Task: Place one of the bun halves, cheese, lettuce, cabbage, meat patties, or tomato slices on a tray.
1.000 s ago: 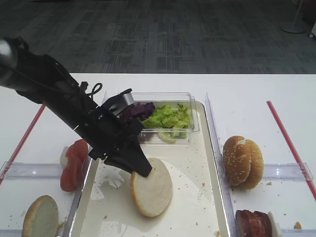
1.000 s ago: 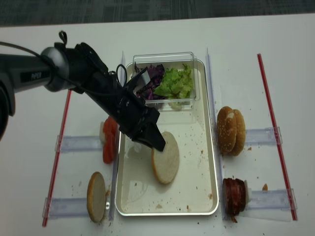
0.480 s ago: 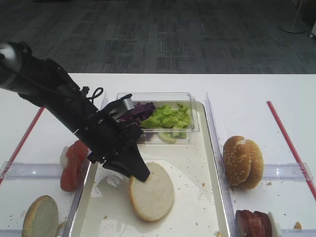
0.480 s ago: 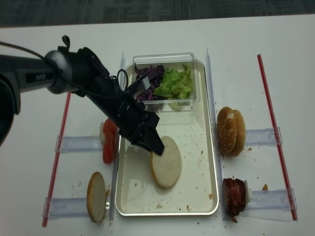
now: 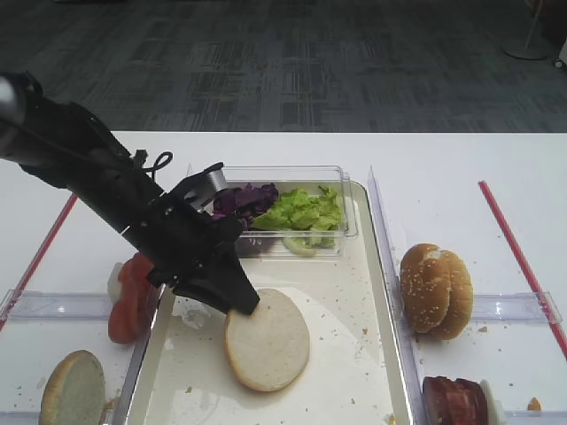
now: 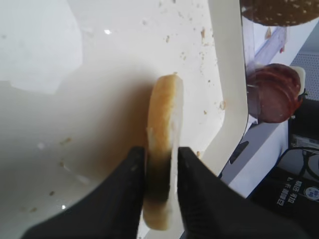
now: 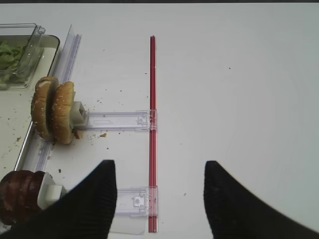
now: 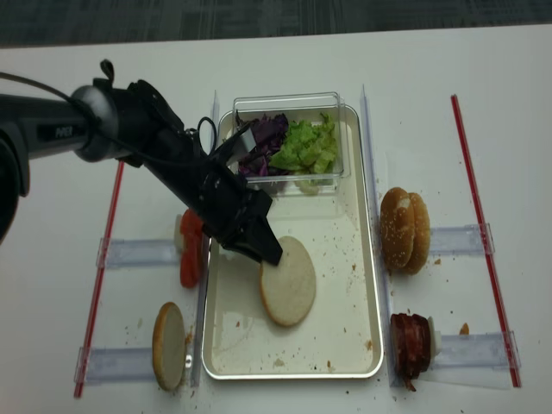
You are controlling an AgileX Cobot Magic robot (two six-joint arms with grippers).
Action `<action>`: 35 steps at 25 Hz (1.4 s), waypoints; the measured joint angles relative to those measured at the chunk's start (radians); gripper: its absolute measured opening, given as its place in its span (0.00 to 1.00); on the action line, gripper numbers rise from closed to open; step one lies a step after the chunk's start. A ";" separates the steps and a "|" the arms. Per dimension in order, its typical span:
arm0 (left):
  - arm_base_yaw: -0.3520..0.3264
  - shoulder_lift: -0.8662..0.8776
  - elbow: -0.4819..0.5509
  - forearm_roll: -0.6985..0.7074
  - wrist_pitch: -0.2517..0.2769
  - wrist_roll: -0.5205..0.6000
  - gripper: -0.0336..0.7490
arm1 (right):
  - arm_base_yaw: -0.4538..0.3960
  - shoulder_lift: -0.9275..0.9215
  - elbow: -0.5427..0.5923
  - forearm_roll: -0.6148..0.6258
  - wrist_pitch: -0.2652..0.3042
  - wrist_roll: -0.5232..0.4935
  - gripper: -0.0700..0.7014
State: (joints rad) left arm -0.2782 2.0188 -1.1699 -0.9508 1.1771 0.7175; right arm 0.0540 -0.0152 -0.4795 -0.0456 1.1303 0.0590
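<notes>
We found the left gripper (image 6: 160,162) low over the large rectangular silver-rimmed tray (image 5: 383,292), its two black fingers (image 6: 130,174) standing on either side of the edge of a round bun half with a pale cream cut face and tan crust (image 5: 266,339). In the left wrist view the bun (image 6: 163,149) ran as a thin edge straight out between the jaws, its long axis lying along the gripper's reach and away from the wrist. The fingers sat close against both faces of it, yet we could not tell whether they were pinching or had let go. In the high views the bun lay almost flat, cut face up, on the tray's cream, crumb-speckled floor, near the middle, with the fingertips at its rim on the side towards the left arm (image 8: 138,142).

We judged that the release turned on this: the bun stretched forward from the jaws, so the arm would need to draw back along that same line.

The right gripper (image 7: 158,199) hung well apart over the white table (image 7: 239,74), its dark fingers spread and holding nothing. The left arm was clearly the nearer.
</notes>
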 joint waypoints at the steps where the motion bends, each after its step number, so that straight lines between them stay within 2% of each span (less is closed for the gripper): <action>1: 0.006 0.000 0.000 0.000 0.000 0.000 0.24 | 0.000 0.000 0.000 0.000 0.000 0.000 0.64; 6: 0.021 0.000 0.000 0.000 0.000 0.017 0.30 | 0.000 0.000 0.000 0.000 0.000 0.000 0.64; 14: 0.021 0.000 0.000 0.000 -0.010 0.050 0.46 | 0.000 0.000 0.000 0.000 0.000 0.000 0.64; 22: 0.021 0.000 -0.020 0.002 -0.006 0.054 0.48 | 0.000 0.000 0.000 0.000 0.000 0.000 0.64; 26: 0.021 0.002 -0.087 -0.039 -0.005 0.054 0.48 | 0.000 0.000 0.000 0.000 0.000 0.000 0.64; 29: 0.021 0.000 -0.160 -0.044 -0.002 0.007 0.48 | 0.000 0.000 0.000 0.000 0.000 0.000 0.64; 35: 0.021 -0.040 -0.328 0.171 0.013 -0.189 0.48 | 0.000 0.000 0.000 0.000 0.000 0.000 0.64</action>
State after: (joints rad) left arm -0.2571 1.9784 -1.4981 -0.7802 1.1897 0.5285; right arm 0.0540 -0.0152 -0.4795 -0.0456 1.1303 0.0590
